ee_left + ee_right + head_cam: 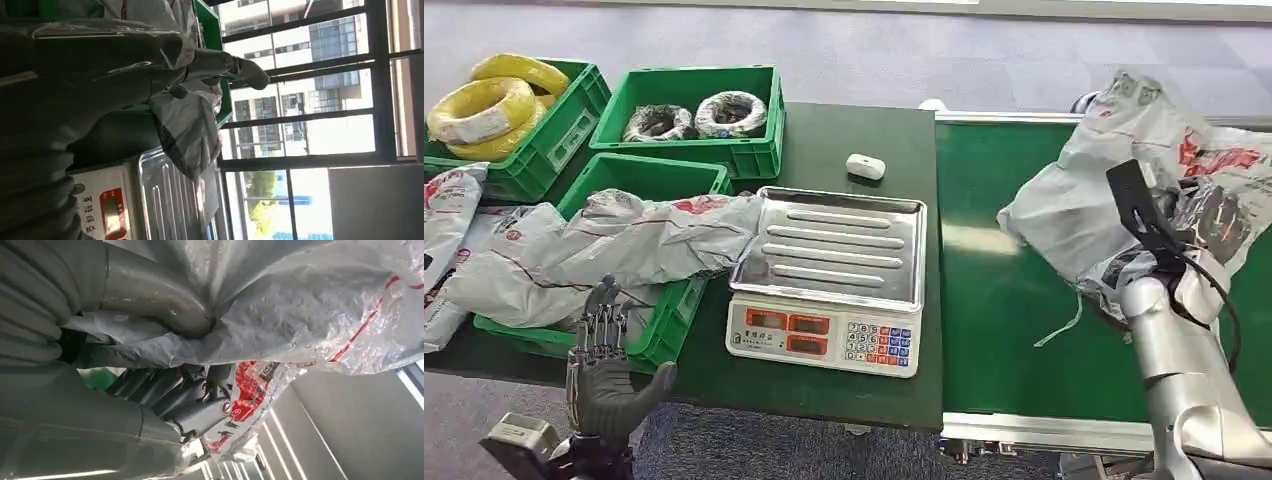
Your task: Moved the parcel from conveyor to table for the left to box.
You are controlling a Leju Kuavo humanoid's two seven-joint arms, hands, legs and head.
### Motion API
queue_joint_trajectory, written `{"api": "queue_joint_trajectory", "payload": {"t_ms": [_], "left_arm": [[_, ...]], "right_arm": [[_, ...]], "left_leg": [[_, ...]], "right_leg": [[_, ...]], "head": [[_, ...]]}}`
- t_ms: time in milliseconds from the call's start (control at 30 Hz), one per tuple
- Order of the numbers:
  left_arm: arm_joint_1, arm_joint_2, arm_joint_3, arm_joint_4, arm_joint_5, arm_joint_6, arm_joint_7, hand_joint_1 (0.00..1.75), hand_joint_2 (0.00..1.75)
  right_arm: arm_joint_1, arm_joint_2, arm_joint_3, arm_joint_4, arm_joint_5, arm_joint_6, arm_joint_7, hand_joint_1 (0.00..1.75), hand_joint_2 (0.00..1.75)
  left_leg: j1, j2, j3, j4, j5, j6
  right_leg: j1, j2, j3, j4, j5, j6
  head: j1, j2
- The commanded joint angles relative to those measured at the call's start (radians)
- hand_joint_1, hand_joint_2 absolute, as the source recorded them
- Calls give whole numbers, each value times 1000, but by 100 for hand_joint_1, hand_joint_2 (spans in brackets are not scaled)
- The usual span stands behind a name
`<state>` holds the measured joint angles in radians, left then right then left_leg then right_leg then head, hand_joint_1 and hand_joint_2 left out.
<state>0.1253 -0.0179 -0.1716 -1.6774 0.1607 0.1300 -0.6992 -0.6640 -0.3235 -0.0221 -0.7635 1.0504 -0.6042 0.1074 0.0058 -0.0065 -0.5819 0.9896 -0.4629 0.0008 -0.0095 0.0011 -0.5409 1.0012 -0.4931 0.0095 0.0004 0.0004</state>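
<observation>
Our right hand grips the parcel, which is held above the conveyor; moving it to the tabletop remains. Our left hand hangs spread, holding nothing.

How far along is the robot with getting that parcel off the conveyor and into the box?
Early. Done: several grey parcels already lie across the front green crate. In hand: the right hand grips a grey parcel over the green conveyor belt. Left: carrying it to the table, where the weighing scale tray sits bare, then boxing by the left hand, which holds nothing.
</observation>
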Motion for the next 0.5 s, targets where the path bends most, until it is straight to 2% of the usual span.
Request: {"api": "queue_joint_trajectory", "payload": {"t_ms": [33, 67, 100, 167, 200, 300, 333, 500], "left_arm": [[-85, 8, 20, 21, -37, -7, 1, 0, 175], [-103, 7, 26, 29, -37, -14, 1, 0, 175], [-135, 10, 26, 53, -34, -18, 1, 0, 175], [-192, 12, 23, 94, -32, -22, 4, 0, 175], [-207, 10, 27, 102, -33, -21, 6, 0, 175], [-270, -17, 58, 134, -37, -48, 24, 0, 175], [-278, -23, 65, 137, -43, -53, 31, 0, 175], [-309, -38, 109, 126, -66, -67, 50, 0, 175]], "right_arm": [[-22, 142, 86, -302, -236, 256, -199, 175, 175], [-54, 160, 124, -270, -254, 305, -201, 175, 175], [-90, 188, 176, -228, -285, 425, -214, 175, 175], [-142, 232, 234, -152, -303, 487, -207, 175, 175], [-172, 251, 260, -105, -342, 571, -238, 175, 175], [-269, 303, 353, 81, -404, 725, -317, 175, 175], [-288, 322, 363, 130, -407, 708, -328, 175, 175], [-331, 376, 438, 226, -421, 769, -411, 175, 175]], "left_leg": [[0, 6, -1, 0, 0, -1], [-1, 9, -1, 0, 0, -1], [0, 9, -1, 0, 0, -1], [0, 13, 1, -1, 1, -1], [0, 11, 1, -1, 2, -2], [1, 12, 0, -1, 5, -4], [2, 11, 1, -1, 5, -4], [3, 6, 1, -1, 5, -3]], "right_leg": [[0, 6, -4, 1, 1, -1], [-1, 8, -4, 2, 2, -1], [0, 8, -3, 2, 2, -1], [0, 11, -4, 2, 3, -2], [0, 9, -3, 2, 3, -2], [2, 9, -5, 2, 5, -3], [2, 9, -3, 2, 4, -3], [2, 5, -1, 2, 3, -3]], "head": [[0, 0], [0, 0], [0, 0], [0, 0], [0, 0], [0, 0], [0, 0], [0, 0]]}}
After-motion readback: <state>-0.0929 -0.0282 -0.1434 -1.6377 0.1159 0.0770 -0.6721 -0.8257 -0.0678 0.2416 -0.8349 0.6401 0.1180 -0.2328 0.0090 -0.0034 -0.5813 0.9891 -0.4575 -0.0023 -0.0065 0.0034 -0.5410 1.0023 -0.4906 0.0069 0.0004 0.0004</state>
